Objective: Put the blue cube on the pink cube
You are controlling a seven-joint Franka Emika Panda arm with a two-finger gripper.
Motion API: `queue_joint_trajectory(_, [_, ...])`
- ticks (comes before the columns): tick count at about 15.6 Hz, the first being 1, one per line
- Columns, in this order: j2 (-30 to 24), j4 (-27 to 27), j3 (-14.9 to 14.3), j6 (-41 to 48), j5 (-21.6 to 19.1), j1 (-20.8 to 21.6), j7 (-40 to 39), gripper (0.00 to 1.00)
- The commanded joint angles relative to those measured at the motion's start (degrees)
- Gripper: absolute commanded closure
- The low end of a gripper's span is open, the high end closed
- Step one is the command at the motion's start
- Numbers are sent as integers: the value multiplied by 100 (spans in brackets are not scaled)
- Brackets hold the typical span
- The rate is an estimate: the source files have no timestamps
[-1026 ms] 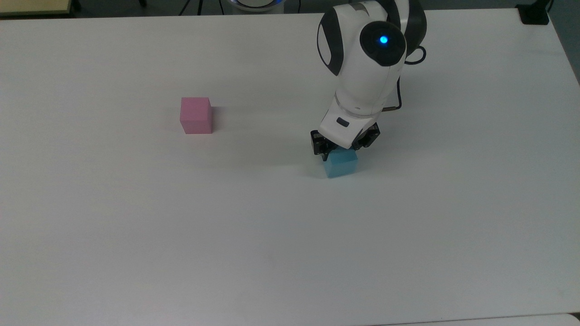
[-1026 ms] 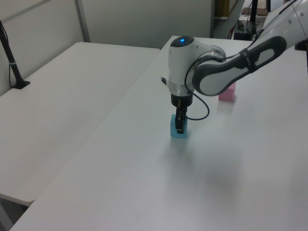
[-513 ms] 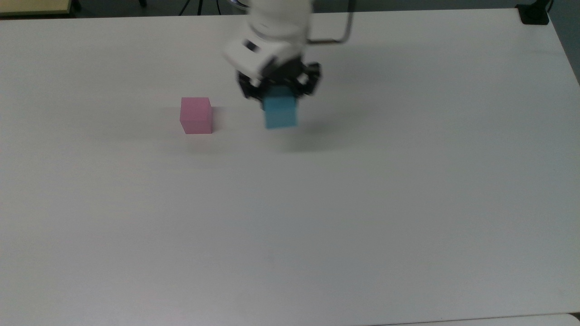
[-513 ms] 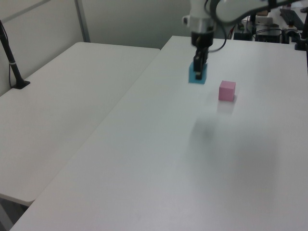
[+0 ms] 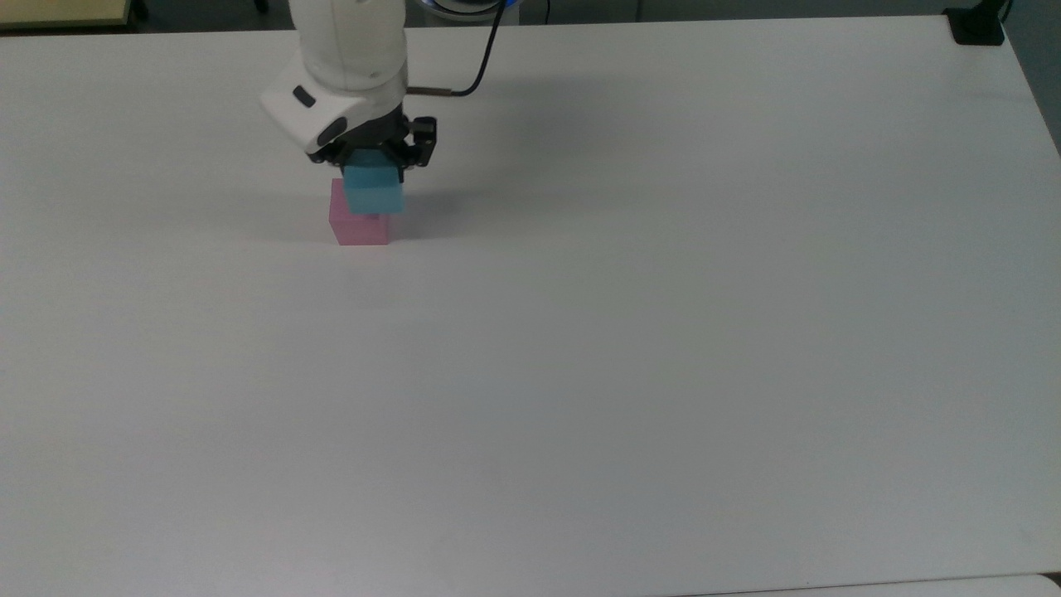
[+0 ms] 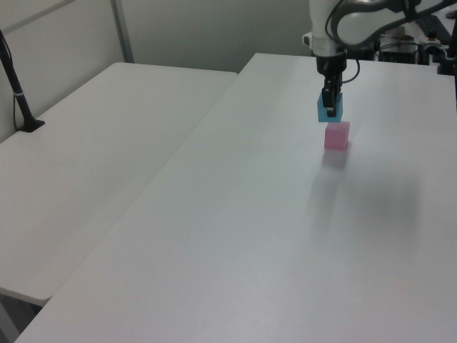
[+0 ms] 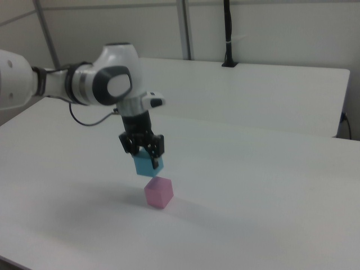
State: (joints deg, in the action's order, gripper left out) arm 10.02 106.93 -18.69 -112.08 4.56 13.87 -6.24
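The blue cube [image 7: 148,164] hangs clamped in the end effector [image 7: 143,147], above the pink cube [image 7: 158,192].

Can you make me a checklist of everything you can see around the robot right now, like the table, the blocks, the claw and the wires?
Surface: wide white table, plain and matte; a second white table stands beside it.
Job's things: small light blue matte cube held in the air just above the small pink matte cube, with a gap between them in the right view; pink cube sits on the table.
Clutter: nothing seen.
Gripper: two-finger gripper shut on the blue cube, pointing down.
Cables: black cable looping from the arm's wrist.
Surroundings: black clamp mount at the table's far corner in the top view; black post on the second table; grey partition walls behind.
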Motion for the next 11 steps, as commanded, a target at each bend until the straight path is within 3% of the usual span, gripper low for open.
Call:
queue_joint_trajectory(1, [-158, 417, -3, -420, 141, -191, -324, 82])
queue_joint_trajectory(4, [-88, 425, -3, -428, 150, -262, -387, 80])
queue_joint_trajectory(6, [-88, 460, -3, -428, 141, -288, -387, 71])
queue_joint_trajectory(10, [-53, 469, -3, -428, 97, -262, -116, 19])
queue_joint_trajectory(11, [-44, 478, -3, -428, 97, -262, 51, 0])
